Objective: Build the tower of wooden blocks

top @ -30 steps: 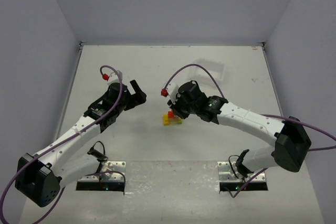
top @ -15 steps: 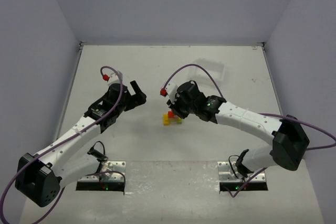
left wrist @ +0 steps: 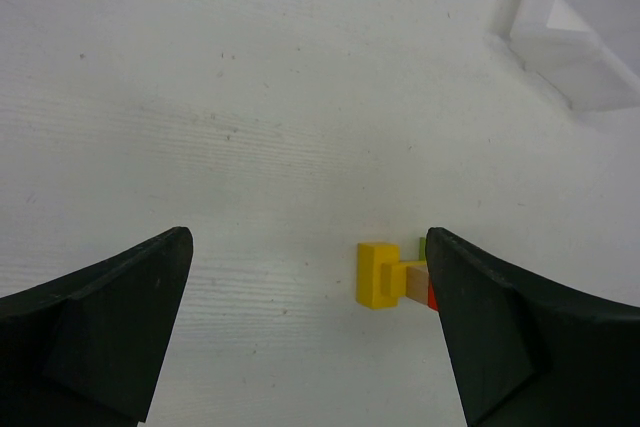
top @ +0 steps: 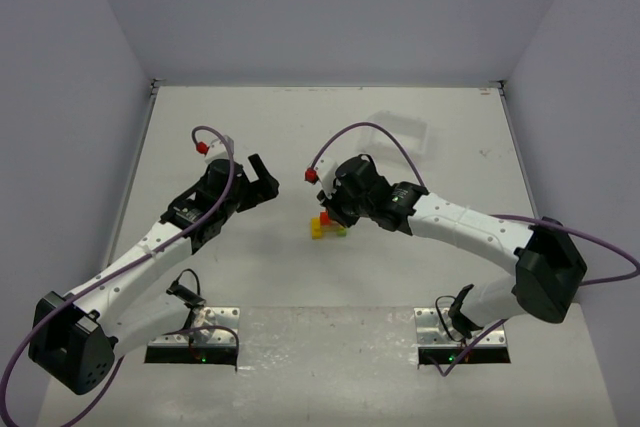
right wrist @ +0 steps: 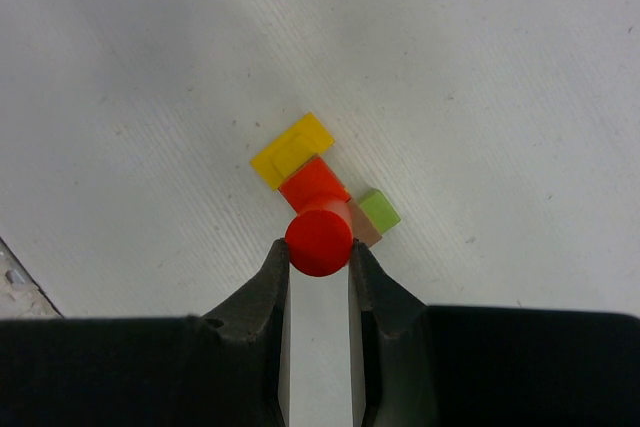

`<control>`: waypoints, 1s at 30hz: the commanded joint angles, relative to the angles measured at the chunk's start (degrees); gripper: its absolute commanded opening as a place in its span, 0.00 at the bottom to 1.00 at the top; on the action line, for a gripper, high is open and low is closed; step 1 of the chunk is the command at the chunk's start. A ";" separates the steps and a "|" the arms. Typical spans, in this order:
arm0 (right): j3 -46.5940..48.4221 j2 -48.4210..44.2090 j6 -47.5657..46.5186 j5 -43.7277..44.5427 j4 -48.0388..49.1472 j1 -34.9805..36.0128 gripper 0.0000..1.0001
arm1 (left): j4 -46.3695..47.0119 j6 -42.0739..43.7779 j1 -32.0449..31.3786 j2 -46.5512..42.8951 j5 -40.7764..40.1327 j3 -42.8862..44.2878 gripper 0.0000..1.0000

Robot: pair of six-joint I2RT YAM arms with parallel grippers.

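Observation:
The wood block tower (top: 325,226) stands mid-table: a yellow block (right wrist: 291,150) and a green block (right wrist: 379,211) at the base, a brown block (right wrist: 364,230) and a red-orange block (right wrist: 313,183) above. My right gripper (right wrist: 318,251) is shut on a red cylinder (right wrist: 319,241), holding it directly over the red-orange block; I cannot tell whether the two touch. My left gripper (left wrist: 308,239) is open and holds nothing. It hangs to the left of the tower, whose yellow block (left wrist: 377,274) shows beside the right finger (left wrist: 520,327).
A clear plastic tray (left wrist: 580,37) lies farther back on the table, behind and to the right of the tower (top: 400,129). Grey walls close in the white table (top: 250,117) on three sides.
My right gripper has hardly moved with the red cylinder, still over the tower. The left arm has not moved.

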 commanded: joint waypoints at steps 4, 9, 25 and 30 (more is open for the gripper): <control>2.24 -0.01 0.91 0.05 2.36 0.17 0.15 | 3.65 1.23 0.75 -0.94 0.76 -0.97 1.00; 2.24 -0.18 1.26 0.01 2.07 0.17 0.31 | 3.77 1.31 0.75 -0.97 0.60 -1.07 1.00; 2.72 -2.43 3.09 0.44 2.36 0.17 0.95 | 4.28 1.75 0.75 -1.91 0.91 -1.47 1.00; 3.22 -7.42 6.16 -0.04 1.63 0.17 0.99 | 3.74 1.75 0.92 -2.44 0.22 -1.34 1.00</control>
